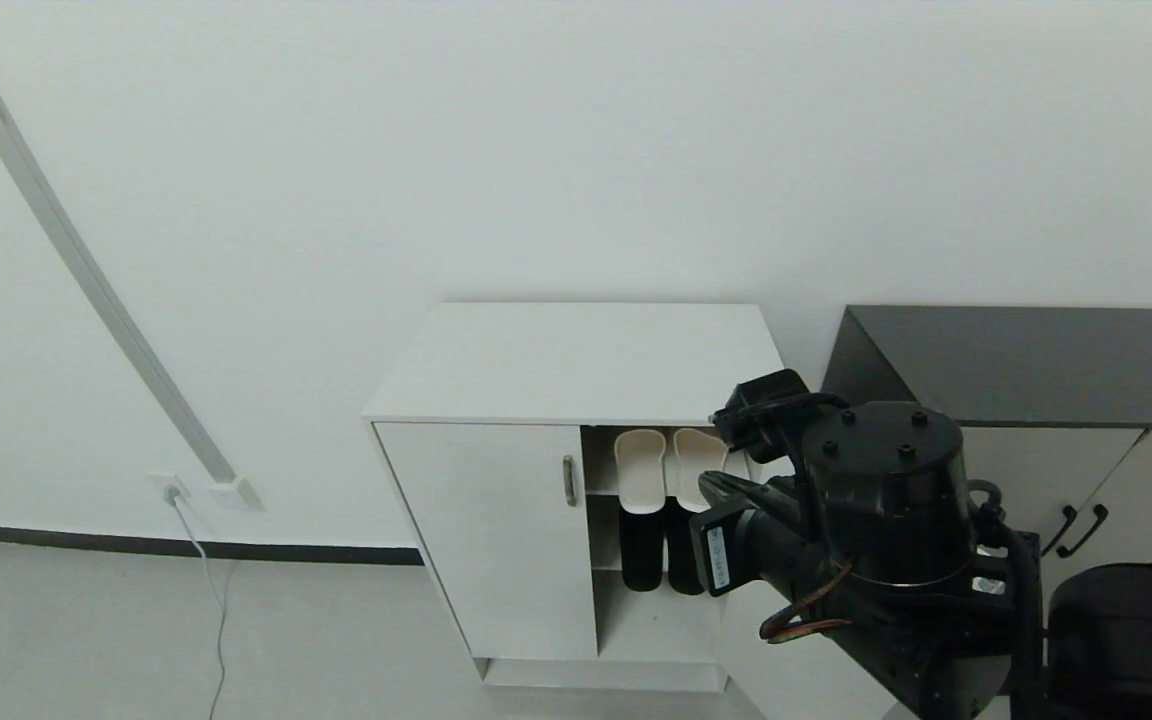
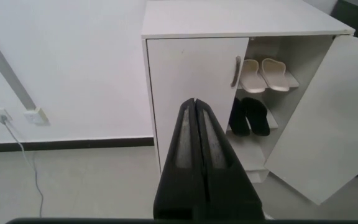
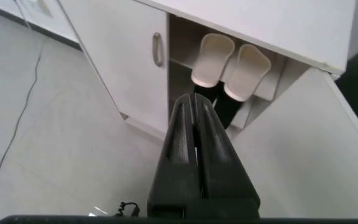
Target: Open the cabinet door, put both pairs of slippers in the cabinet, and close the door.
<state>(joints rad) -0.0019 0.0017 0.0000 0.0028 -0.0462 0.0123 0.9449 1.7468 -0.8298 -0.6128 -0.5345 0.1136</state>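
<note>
White slippers [image 1: 666,465] and black slippers [image 1: 656,550] are already shelved in the cabinet [image 1: 576,365], and the open door [image 3: 303,162] hangs right beside the clenched, empty right tool [image 3: 193,102], way closer than the left tool [image 2: 195,106], also clenched empty.

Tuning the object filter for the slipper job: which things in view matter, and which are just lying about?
Job:
white cabinet
open right door
cream slippers, upper shelf
black slippers, shelf below

Lying about:
dark cabinet
wall socket
cable
wall conduit
</note>
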